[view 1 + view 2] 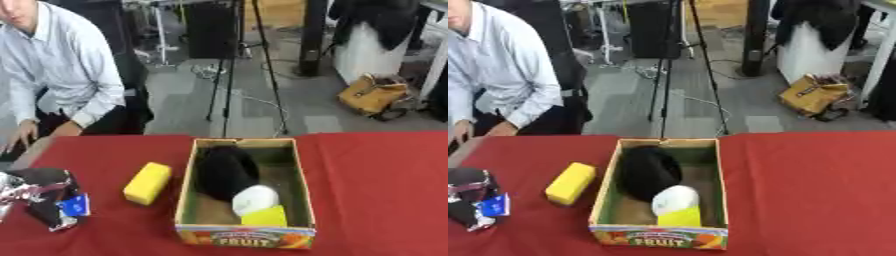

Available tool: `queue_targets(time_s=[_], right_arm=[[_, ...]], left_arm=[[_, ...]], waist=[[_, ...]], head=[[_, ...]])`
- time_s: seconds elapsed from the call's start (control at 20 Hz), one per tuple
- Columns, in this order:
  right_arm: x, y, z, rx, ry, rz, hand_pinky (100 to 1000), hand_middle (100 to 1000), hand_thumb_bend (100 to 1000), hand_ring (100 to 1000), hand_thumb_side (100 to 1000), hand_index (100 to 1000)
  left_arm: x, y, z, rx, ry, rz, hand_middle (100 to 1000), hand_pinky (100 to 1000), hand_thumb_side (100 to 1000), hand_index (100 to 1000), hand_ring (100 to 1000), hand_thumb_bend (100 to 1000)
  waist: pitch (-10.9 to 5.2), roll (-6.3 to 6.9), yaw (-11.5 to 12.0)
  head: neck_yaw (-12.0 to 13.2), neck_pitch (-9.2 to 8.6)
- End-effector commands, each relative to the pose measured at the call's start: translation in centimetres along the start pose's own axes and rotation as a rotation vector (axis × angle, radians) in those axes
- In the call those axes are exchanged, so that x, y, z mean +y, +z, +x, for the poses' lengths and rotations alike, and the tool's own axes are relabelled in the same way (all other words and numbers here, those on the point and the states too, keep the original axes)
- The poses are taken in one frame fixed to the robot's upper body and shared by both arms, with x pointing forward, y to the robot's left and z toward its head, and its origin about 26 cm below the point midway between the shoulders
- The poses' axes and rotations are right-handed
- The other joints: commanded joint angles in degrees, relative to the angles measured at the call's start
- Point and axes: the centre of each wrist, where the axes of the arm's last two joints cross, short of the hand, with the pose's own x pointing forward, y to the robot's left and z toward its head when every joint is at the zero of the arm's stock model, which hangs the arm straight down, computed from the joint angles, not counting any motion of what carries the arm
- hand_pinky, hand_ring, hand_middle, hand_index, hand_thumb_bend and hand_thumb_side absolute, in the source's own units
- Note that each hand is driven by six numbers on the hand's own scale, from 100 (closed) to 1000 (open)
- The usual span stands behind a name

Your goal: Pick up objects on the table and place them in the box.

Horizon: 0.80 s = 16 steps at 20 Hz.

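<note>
On the red tablecloth (pixel 376 190) stands an open cardboard box (pixel 302 190) with "FRUIT" printed on its near wall; inside lie a black object (pixel 225 171), a white rounded thing (pixel 255 199) and a yellow piece (pixel 264 217). Just left of the box rests a yellow sponge block (pixel 147 183), and farther left the robot's left gripper (pixel 44 200). Beyond the table a grey floor holds a black tripod (pixel 234 65) and a tan bag (pixel 374 94). The right robot hand does not show, so its state cannot be told.

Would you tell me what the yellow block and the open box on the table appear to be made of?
The yellow block looks like soft foam, a sponge perhaps: matte, with rounded edges. The box looks like cardboard: thin brown walls and a printed fruit label on its front. Neither is certain from looks alone.
</note>
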Motion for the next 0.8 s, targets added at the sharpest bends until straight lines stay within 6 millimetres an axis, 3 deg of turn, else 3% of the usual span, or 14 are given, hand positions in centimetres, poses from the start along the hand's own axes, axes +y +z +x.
queue_targets(time_s=[0.05, 0.8], right_arm=[[-0.08, -0.77, 0.46, -0.039, -0.020, -0.014, 810, 626, 100, 776, 1000, 635], [-0.05, -0.59, 0.49, -0.029, -0.022, -0.011, 812, 625, 100, 776, 1000, 635]], left_arm=[[2.06, 1.44, -1.49, 0.045, -0.029, 0.034, 507, 465, 554, 635, 464, 352], [2.72, 1.31, -1.20, 0.055, -0.039, 0.041, 494, 458, 543, 625, 458, 339]], waist=[[-1.84, 0.05, 0.22], [-2.46, 0.46, 0.69]], head=[[-0.12, 0.39], [-0.10, 0.55]])
